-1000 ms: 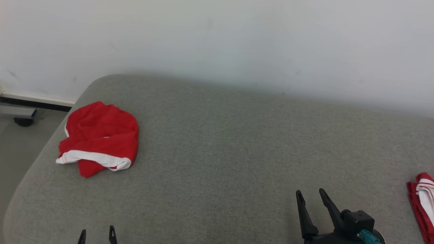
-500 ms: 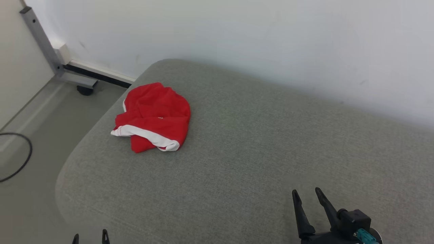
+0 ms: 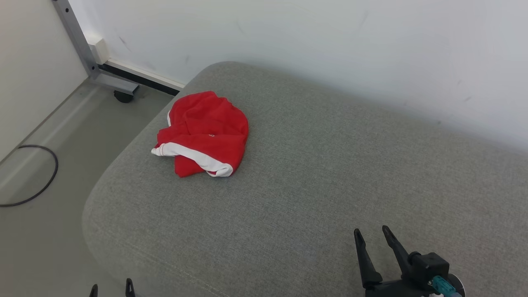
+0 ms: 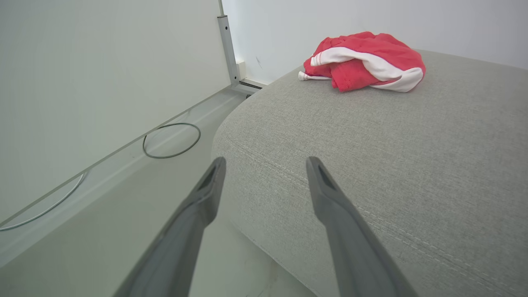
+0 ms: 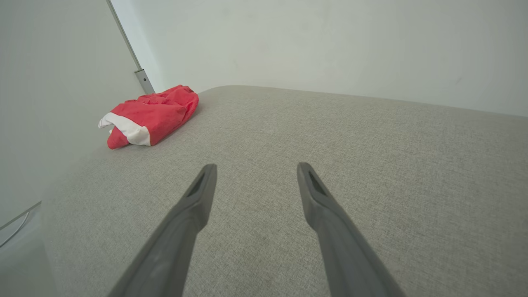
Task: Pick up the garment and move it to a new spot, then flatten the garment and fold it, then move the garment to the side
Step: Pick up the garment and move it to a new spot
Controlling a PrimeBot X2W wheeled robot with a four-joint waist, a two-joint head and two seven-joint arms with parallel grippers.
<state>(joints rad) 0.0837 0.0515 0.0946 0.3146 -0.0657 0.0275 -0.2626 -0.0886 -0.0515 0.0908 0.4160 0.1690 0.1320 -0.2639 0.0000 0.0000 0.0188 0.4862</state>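
The red and white garment (image 3: 204, 132) lay bunched up near the far left corner of the grey cushion (image 3: 330, 177). The left gripper (image 3: 111, 284) and right gripper (image 3: 371, 230) had their fingers apart, held nothing, and were well away from it.

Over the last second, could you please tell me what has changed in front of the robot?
The head camera has swung toward the robot's left, bringing the floor, a cable and a metal post into view. Nothing was grasped or released. The red garment lies unmoved on the grey cushion; the left gripper and right gripper stay open and empty.
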